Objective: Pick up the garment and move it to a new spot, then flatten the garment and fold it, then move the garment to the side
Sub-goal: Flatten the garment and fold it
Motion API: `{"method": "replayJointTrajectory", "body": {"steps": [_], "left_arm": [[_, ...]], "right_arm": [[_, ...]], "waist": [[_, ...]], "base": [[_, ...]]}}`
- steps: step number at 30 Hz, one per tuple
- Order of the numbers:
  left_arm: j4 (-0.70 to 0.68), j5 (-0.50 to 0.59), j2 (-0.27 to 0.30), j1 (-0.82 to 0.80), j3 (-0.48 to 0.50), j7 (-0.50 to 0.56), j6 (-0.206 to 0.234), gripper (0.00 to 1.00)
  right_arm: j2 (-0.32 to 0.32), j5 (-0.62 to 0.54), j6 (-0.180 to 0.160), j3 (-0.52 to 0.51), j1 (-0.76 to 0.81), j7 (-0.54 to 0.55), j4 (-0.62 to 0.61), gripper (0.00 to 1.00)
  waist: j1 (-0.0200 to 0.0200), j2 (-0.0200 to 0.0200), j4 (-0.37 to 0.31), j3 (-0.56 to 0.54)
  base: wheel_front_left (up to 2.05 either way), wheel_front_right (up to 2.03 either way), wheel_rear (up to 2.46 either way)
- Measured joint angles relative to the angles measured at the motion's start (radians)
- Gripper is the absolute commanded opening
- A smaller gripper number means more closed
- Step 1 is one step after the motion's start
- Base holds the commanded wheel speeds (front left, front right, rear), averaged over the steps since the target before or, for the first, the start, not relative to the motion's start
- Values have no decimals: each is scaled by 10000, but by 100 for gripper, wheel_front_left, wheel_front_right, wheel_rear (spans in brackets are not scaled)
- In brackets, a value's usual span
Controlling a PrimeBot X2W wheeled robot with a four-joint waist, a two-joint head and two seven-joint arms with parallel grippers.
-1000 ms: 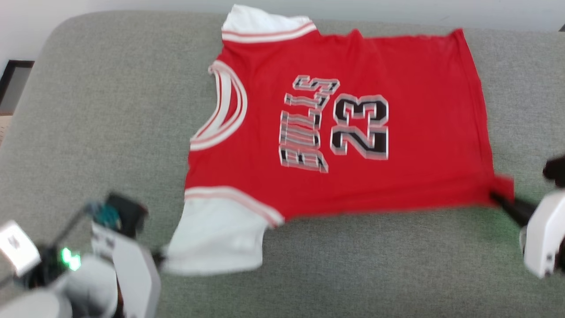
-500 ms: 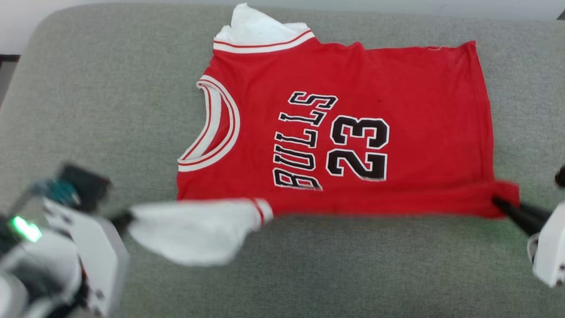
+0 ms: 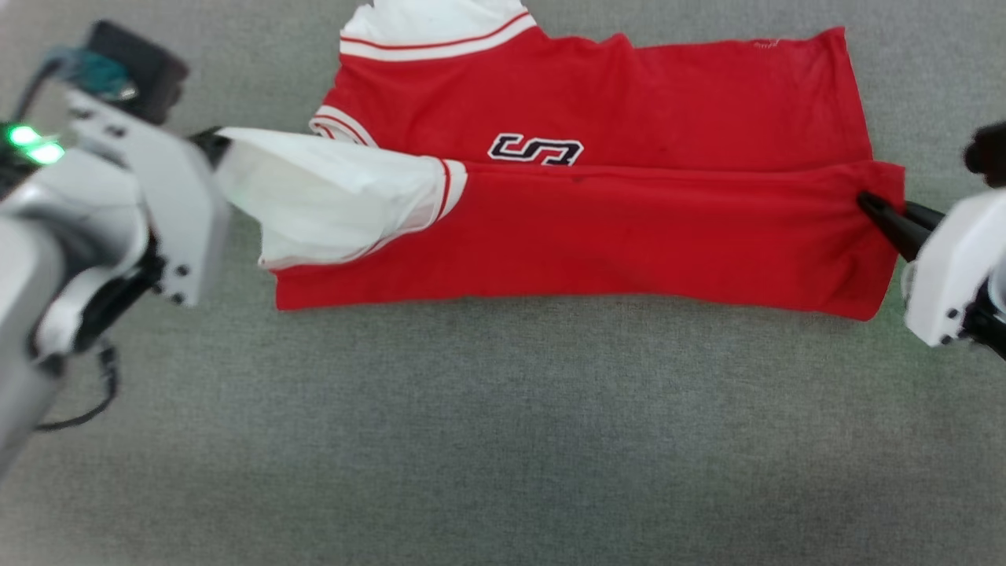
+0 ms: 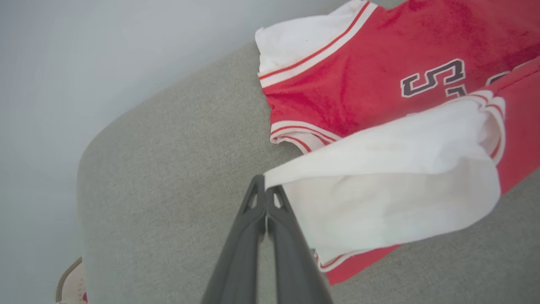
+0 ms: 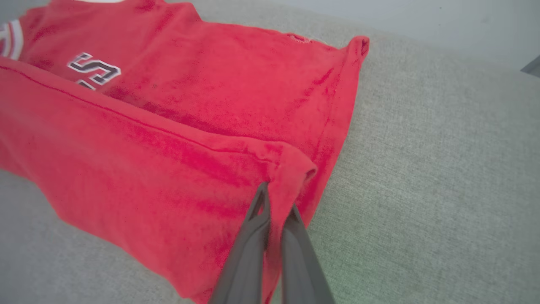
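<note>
The jaws of the left gripper (image 3: pixel 211 141) are pressed together on the outer edge of the near white sleeve (image 3: pixel 330 196) of the garment (image 3: pixel 629 228). In the left wrist view the two dark fingers (image 4: pixel 244 245) are seen meeting at their tips, with the sleeve's corner pinched between them. The sleeve is pulled taut from that corner and hangs open like a pocket, clear of the fabric beneath it.

The jaws of the right gripper (image 3: pixel 868 203) are closed on a red hem corner at the opposite end. In the right wrist view a small bunch of red cloth (image 5: pixel 291 169) is seen gripped at the fingertips.

Between the two grips a straight edge of red fabric is stretched. This held layer is doubled over the layer below, so that most of the chest print is covered and a single black letter "S" (image 3: pixel 536 149) is left showing just beyond the edge. The fold line runs along the side nearest the robot. The far white sleeve (image 3: pixel 432 23), trimmed with a thin red stripe, lies flat at the top of the head view, and part of the white-banded collar (image 3: pixel 338 126) can be made out beside the held sleeve.

The garment is spread lengthwise across a grey fabric cushion (image 3: pixel 503 432). A green light (image 3: pixel 27 141) is lit on the left arm.
</note>
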Motion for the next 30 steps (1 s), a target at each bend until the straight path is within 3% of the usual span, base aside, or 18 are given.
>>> {"method": "replayJointTrajectory", "body": {"steps": [9,16,17,18,19,20,21,22,30], "left_arm": [[3707,128,-2117,-769,-780,-476,-963,0],[5952,-98,-3078,-988,-993,-675,-1526,0],[6161,-167,-3158,-1054,-966,-711,-1576,4],[6334,-242,-3227,-1110,-941,-742,-1615,18],[6472,-263,-3277,-1151,-943,-755,-1695,42],[6548,-263,-3300,-1187,-961,-821,-1732,78],[6627,-293,-3310,-1240,-930,-846,-1774,100],[6677,-353,-3321,-1298,-895,-869,-1776,100],[6192,-803,-3124,-1318,-782,-201,-1728,100]], "right_arm": [[453,8,0,1329,-1377,-577,2284,0],[759,249,-2,2163,-2171,-1005,3524,0],[790,286,0,2253,-2257,-1037,3651,2],[813,328,0,2355,-2347,-1043,3793,15],[825,407,0,2437,-2422,-1055,3902,34],[821,474,-2,2531,-2473,-1097,3998,46],[813,520,0,2615,-2512,-1160,4036,84],[798,571,0,2671,-2544,-1246,4063,100],[468,779,0,2646,-2518,-2341,3862,100]], "waist": [[0,0,-126,365],[0,0,-193,391],[0,0,-195,367],[0,0,-194,335],[0,0,-192,291],[0,0,-187,241],[0,0,-179,183],[0,0,-168,122],[0,0,-6,-468]], "base": [[0,0,0],[0,0,0],[0,0,0],[0,0,0],[0,0,0],[0,0,0],[0,0,0],[0,0,0],[0,0,0]]}}
